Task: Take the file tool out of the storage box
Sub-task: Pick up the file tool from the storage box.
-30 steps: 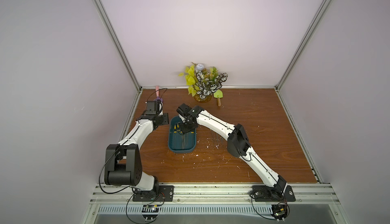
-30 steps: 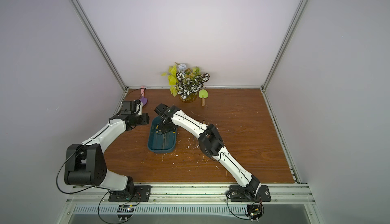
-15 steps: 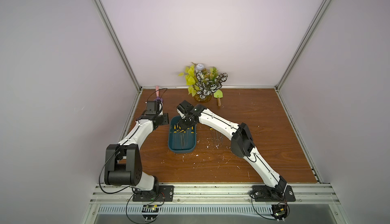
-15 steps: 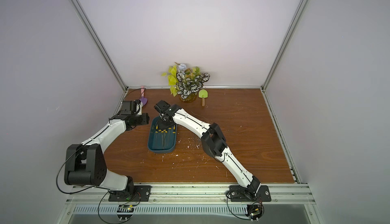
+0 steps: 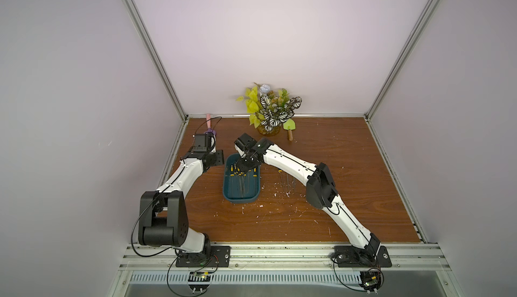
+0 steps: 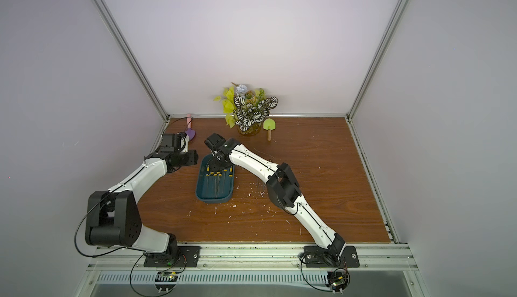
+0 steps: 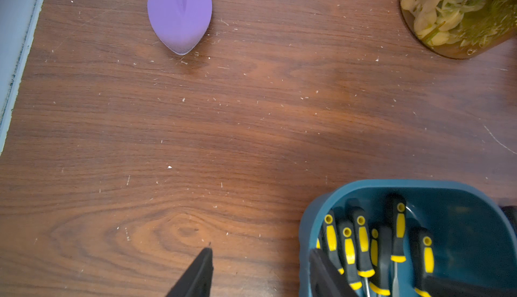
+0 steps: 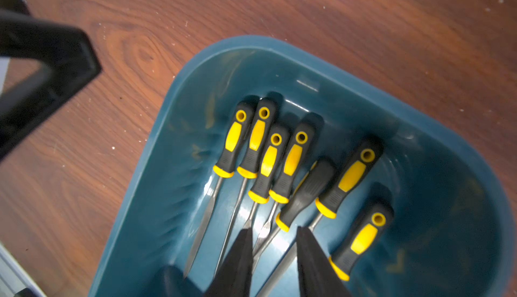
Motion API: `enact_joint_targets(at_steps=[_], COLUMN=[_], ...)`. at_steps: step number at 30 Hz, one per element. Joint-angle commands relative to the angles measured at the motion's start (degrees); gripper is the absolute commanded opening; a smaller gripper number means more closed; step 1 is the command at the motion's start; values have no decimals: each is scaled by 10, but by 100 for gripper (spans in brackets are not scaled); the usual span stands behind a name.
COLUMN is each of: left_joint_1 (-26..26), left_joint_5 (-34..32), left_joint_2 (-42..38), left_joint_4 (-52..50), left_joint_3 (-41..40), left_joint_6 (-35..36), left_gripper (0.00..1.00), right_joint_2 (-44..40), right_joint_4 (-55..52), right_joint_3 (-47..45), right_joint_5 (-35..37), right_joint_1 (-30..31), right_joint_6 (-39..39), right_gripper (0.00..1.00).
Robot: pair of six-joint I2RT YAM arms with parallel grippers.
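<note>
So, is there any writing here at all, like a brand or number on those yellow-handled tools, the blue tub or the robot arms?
No text can be read in any view.
file tools: black and yellow handles, no lettering shows.
storage box: plain teal, no label.
left arm and right arm: white and black shells, no readable marking.
circuit boards at the front rail: any print is too small to read.
</note>
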Motion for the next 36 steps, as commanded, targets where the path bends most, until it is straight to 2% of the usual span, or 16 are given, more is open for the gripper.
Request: enact_joint_targets(at_steps=[1,24,26,30,36], left_joint_1=[7,8,7,7,8], left_joint_5=[2,-11,-13,-17,-20], left_joint_2=[-12,-5,-2,-2,-3], left_joint_4=[1,-5,-6,-6,-9], left_joint_3=[0,0,1,2,3], left_joint_6=[-2,2,4,4,8], left_gripper=[58,58,58,58,58], right_joint_2=[11,78,80,78,81], right_joint_4=[-23,-64,-64,-60,-62], right_joint_3=[17,59,61,64,64], right_joint_5=[-2,-35,-38,-38,-30], right_joint_1=[-1,-7,-8,-9,-11], right_joint_6=[9,5,3,1,6], right_gripper=[32,31,29,19,19])
